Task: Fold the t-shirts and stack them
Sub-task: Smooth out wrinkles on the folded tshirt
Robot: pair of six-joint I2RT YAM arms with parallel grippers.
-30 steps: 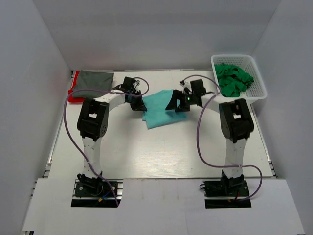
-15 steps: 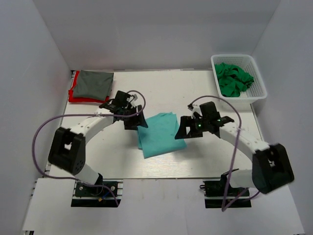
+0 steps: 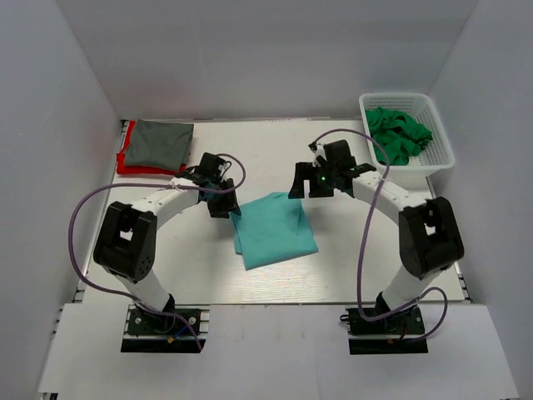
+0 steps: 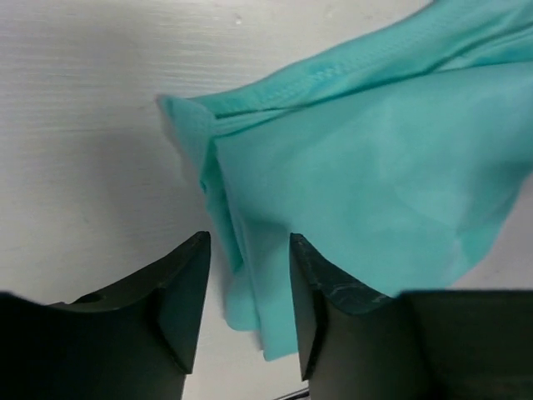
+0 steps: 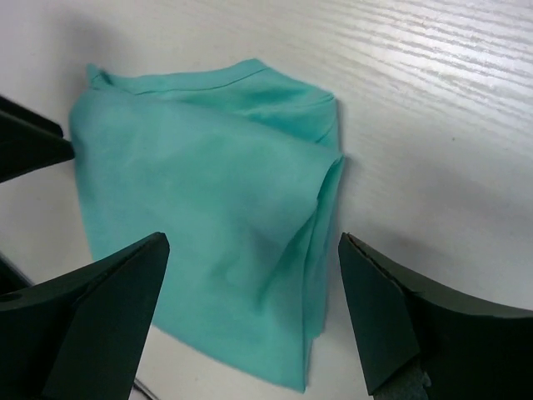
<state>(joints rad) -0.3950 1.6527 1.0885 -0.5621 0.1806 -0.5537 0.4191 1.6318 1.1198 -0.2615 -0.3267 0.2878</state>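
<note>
A light teal t-shirt point(image 3: 273, 229) lies folded into a rough rectangle in the middle of the table. My left gripper point(image 3: 223, 200) hovers at its far left corner, jaws open. In the left wrist view the shirt's point(image 4: 375, 183) hem edge runs loosely between the fingers of that gripper point(image 4: 248, 246) without being pinched. My right gripper point(image 3: 306, 185) stands wide open over the far right corner. The right wrist view shows the shirt point(image 5: 200, 208) below that gripper point(image 5: 254, 250). A folded dark grey t-shirt point(image 3: 162, 140) rests on a red one point(image 3: 127, 162) at the far left.
A white lattice basket point(image 3: 445, 154) at the far right corner holds crumpled bright green t-shirts point(image 3: 398, 133). White walls close in the table on three sides. Purple cables loop from both arms over the table.
The teal shirt was drawn toward the near side and laid down. My left gripper opened and released it. Both grippers have since pulled back to its far corners.
</note>
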